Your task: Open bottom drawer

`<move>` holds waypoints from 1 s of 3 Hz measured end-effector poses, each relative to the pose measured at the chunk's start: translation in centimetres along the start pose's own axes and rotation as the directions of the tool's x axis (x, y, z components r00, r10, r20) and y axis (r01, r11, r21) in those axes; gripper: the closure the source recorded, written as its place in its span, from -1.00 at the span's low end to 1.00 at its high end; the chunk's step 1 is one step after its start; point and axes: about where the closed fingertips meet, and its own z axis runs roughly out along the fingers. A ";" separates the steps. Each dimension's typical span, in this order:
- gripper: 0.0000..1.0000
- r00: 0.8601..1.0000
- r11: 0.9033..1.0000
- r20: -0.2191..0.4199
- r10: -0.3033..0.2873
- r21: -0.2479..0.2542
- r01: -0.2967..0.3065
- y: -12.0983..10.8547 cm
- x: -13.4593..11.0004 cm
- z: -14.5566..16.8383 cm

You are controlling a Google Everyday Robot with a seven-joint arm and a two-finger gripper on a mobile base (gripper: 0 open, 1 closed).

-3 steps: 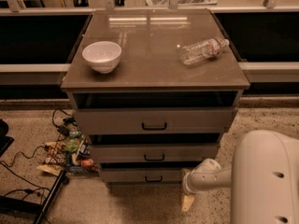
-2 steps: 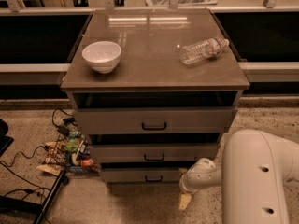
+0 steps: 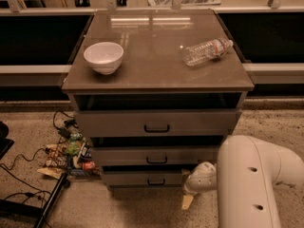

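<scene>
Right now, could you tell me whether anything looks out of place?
A water bottle lies on its side on the cabinet top, and snack packets litter the floor left of it. The gripper hangs right of the bottom drawer.

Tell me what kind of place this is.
Probably a robotics lab or test area: a grey drawer cabinet stands on speckled floor, loose cables and snack packets lie beside it, and the gripper hangs low by the right end of the bottom drawer.

A speckled floor (image 3: 142,210) lay under the grey table (image 3: 152,56). Black cables (image 3: 19,167) and bright packets (image 3: 71,151) cluttered the floor beside it, with dark recesses (image 3: 33,39) behind.
</scene>
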 end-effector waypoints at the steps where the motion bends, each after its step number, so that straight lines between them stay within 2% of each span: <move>1: -1.00 1.000 1.000 -0.015 0.001 0.027 0.000 -1.0 0.7 1.5; 2: -1.00 0.999 0.998 -0.031 -0.009 0.056 0.011 -2.2 0.8 2.1; 3: -1.00 0.998 0.998 -0.056 -0.016 0.057 0.019 -2.4 0.5 3.0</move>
